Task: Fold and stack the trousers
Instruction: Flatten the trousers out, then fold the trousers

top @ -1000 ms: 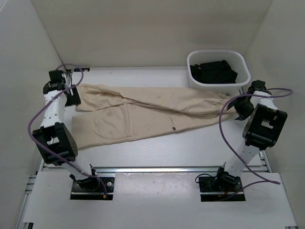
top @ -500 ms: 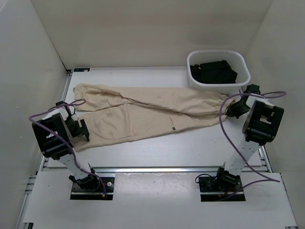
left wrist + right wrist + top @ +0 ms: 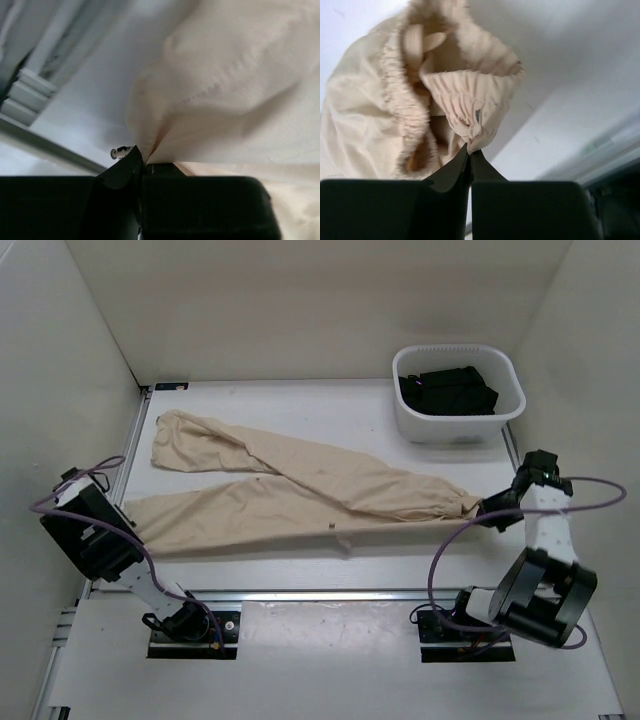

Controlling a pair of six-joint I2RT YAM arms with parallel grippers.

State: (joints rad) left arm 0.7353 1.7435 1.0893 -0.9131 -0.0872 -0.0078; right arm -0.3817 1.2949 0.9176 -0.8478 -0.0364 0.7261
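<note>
Grip on both ends now, none a second back. Far left: moved left gripper [image 3: 141, 162] off the cloth's far-left corner, down to the near-left edge of bench [image 3: 300, 410]. Fingers wide apart before, now pinched together on a fold of trousers [image 3: 300, 485]. Dragged that near leg toward the near edge, so splayed from the far leg, left lying by the far-left corner. Middle: pulled fairly taut along the bench, small dark label [image 3: 331, 530] at the near hem. Right: closed right gripper [image 3: 470, 151] on the gathered elastic end by the right edge, fingers tight on a small pinch, drawn nearer. Far-right corner: basket [image 3: 450, 430] of dark clothes [image 3: 448, 390], unmoved. Judged ready for a first fold. Risk of thin cloth slipping from such small pinches.
</note>
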